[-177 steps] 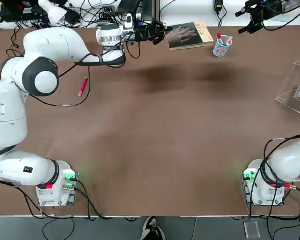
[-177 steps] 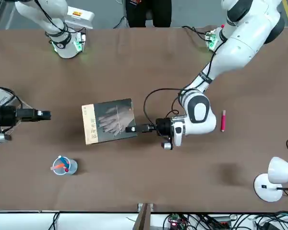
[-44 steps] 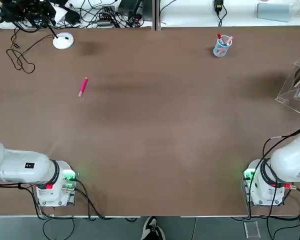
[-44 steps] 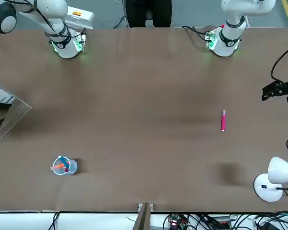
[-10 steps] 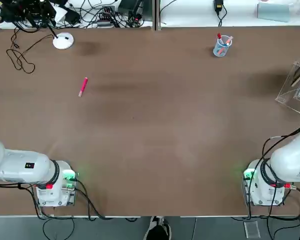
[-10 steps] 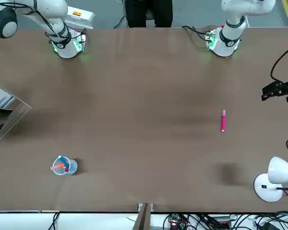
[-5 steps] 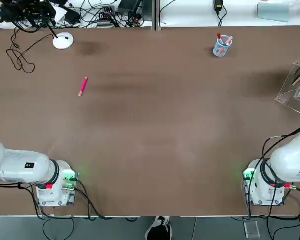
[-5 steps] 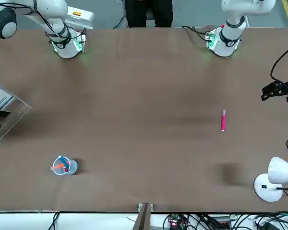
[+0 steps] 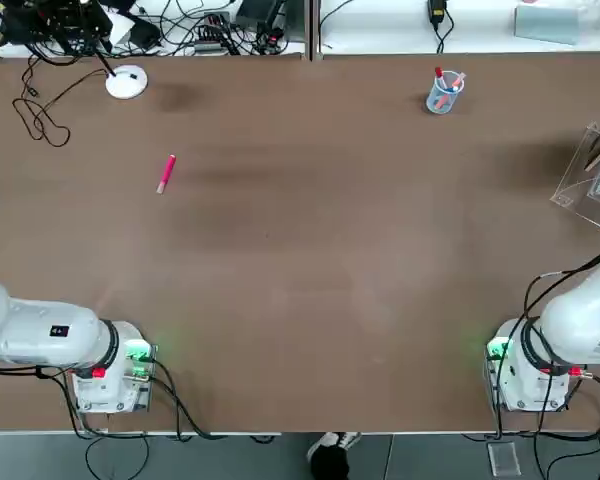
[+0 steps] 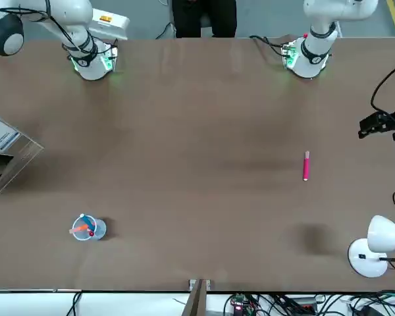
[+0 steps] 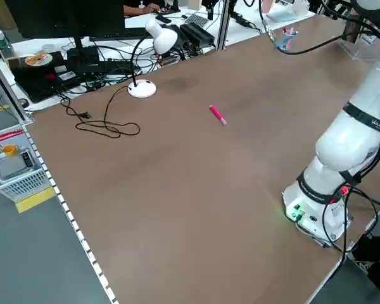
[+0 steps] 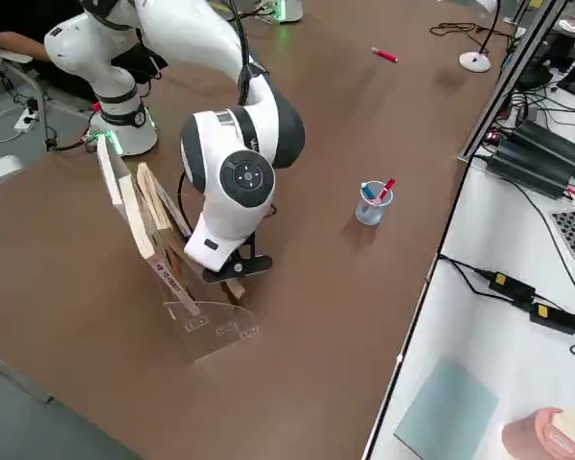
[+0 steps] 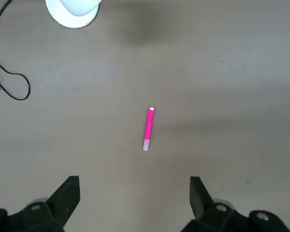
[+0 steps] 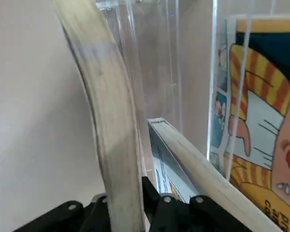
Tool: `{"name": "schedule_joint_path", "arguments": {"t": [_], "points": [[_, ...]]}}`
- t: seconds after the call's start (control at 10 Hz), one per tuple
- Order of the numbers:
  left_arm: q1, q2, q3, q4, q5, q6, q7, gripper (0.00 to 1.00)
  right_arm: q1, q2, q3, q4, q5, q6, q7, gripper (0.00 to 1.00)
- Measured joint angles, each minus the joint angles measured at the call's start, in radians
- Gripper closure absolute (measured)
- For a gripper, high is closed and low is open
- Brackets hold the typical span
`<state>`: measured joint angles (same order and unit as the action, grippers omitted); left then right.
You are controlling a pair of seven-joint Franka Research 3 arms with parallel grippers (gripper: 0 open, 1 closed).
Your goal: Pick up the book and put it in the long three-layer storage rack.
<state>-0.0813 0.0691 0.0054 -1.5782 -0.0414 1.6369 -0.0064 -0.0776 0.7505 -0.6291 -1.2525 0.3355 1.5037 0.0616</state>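
Observation:
The book [image 14: 111,121] shows edge-on as a pale curved slab, and my right gripper [image 14: 130,210] is shut on its near edge. It leans inside the long three-layer storage rack [image 12: 209,329], a clear acrylic stand at the table's right edge [image 9: 586,165]. From the right side the book [image 12: 158,240] stands tilted among other leaning slabs, with the right gripper [image 12: 232,271] beside it. A comic-cover book [image 14: 261,121] sits behind an acrylic wall. My left gripper [image 13: 134,198] hangs open high over the left side of the table, holding nothing.
A pink pen [image 9: 166,173] lies on the left half of the table. A white lamp base [image 9: 126,82] and cables sit at the far left corner. A small clear cup of pens [image 9: 444,92] stands near the far edge, right of centre.
The dark book seen through the rack wall has shifted slightly. The left arm has risen and its gripper has opened. A person's shoe has moved along the near table edge.

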Motion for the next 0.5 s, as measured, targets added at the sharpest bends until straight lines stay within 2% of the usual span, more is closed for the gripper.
{"name": "schedule_joint_path", "arguments": {"t": [0.5], "points": [[0.0, 0.001, 0.0, 0.0, 0.0, 0.0, 0.0, 0.0, 0.0, 0.011, 0.001, 0.006, 0.016, 0.003, 0.0, 0.82]]}}
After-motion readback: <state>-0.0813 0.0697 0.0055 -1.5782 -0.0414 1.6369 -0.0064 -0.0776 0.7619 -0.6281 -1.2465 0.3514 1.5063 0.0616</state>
